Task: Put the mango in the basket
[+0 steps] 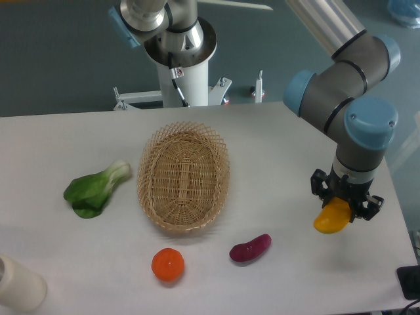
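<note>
The pincer (338, 211) is pinching the mango (332, 219) at the desk's (289, 138) right side, well apart from the basket (152, 164) (still empty). Carrying seems underway; next it needs moving left over the basket, then releasing.

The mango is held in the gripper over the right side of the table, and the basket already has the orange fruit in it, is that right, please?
Not quite. The camera view shows the basket holding nothing; the orange fruit lies on the table in front of it. The rest holds: the gripper has the mango at the right side.
</note>
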